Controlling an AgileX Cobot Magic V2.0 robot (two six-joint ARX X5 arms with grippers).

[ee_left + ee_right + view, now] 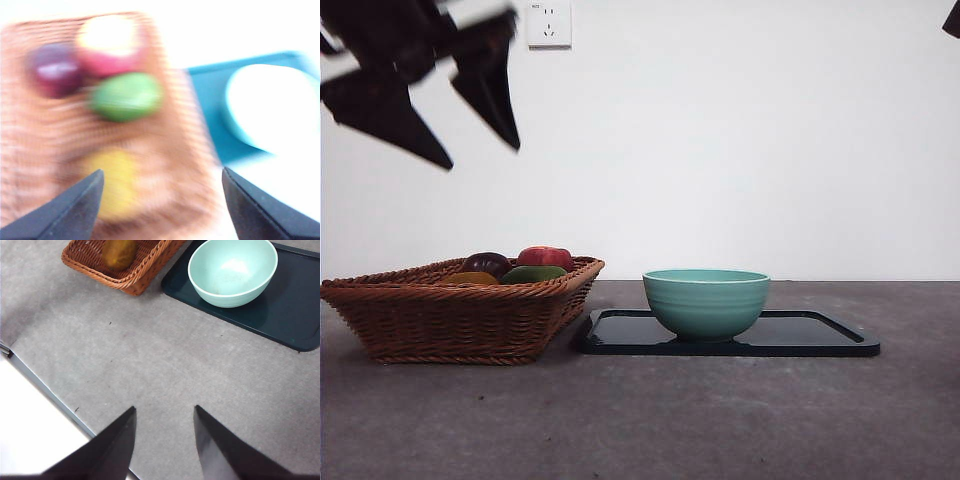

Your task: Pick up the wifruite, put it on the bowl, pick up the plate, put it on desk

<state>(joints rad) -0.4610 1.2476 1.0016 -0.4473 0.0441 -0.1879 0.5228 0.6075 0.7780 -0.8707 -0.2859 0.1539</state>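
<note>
Grey desk point(720, 420) carried wicker basket point(460, 320) and dark tray point(820, 335) with bowl point(706, 302) on it, left claw point(480, 150) spread high above basket, right claw point(164, 440) spread over bare desk, wifruite point(119, 252) in basket

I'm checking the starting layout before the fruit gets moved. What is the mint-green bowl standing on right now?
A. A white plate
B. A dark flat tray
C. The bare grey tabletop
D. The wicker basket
B: in the front view the bowl sits on the dark tray, beside the wicker basket and not in it; the right wrist view shows the same.
</note>
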